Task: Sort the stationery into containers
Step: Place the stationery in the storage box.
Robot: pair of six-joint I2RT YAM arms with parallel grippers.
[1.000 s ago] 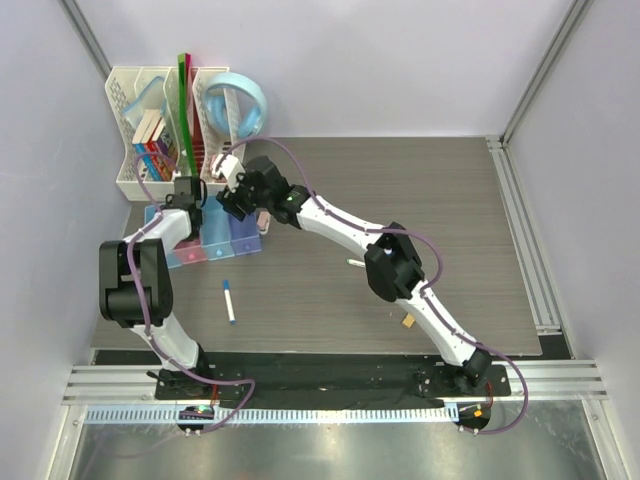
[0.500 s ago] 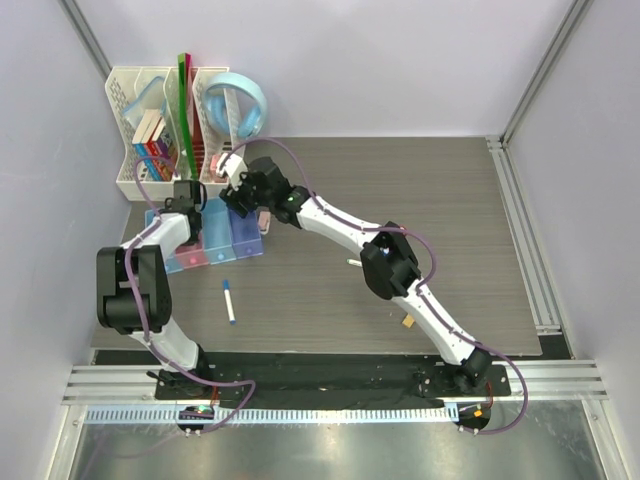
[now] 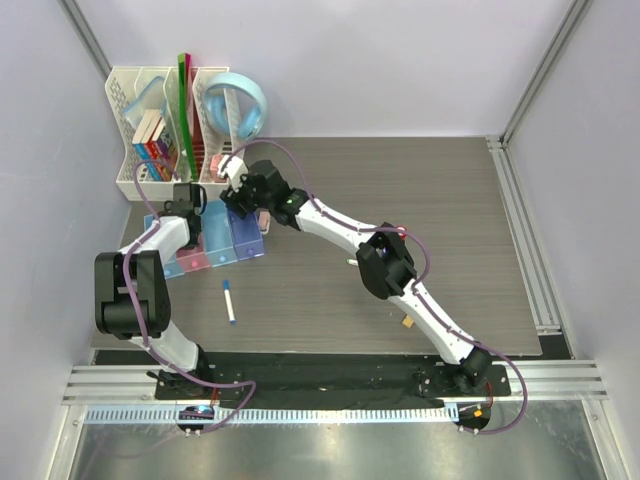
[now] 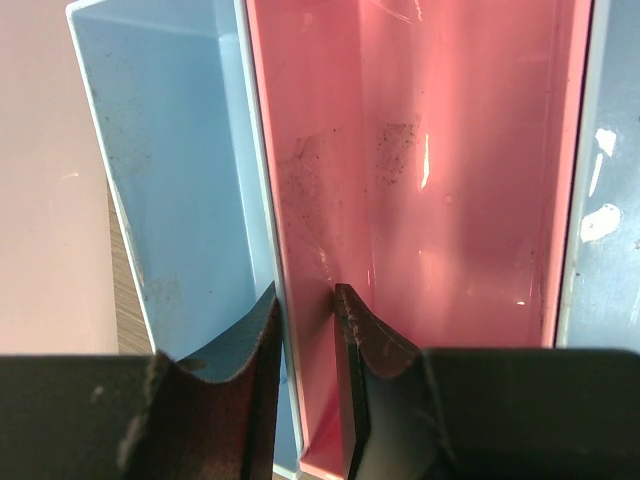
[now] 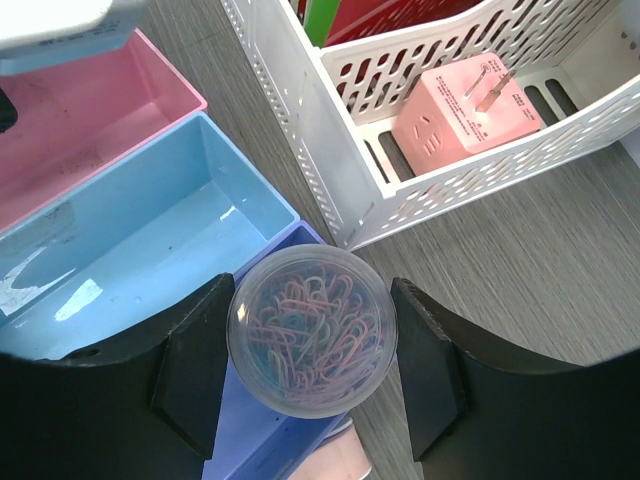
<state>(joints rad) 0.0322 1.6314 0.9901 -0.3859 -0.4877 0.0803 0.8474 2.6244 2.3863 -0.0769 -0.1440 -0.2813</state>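
Observation:
The containers are a joined row of blue, pink, blue and purple bins at the table's back left. My left gripper is shut on the wall between the end blue bin and the pink bin, one finger in each. My right gripper is shut on a round clear box of paper clips, held over the purple bin. A white marker with a blue cap, a thin pen and a tan eraser lie on the table. A pinkish eraser shows under the clip box.
A white mesh organizer with books, a green ruler and a pink plug cube stands right behind the bins. Light-blue headphones lean beside it. A metal rail runs along the table's right edge.
The left arm's elbow has drifted slightly left and the right arm's elbow has eased left too. Both grips are unchanged.

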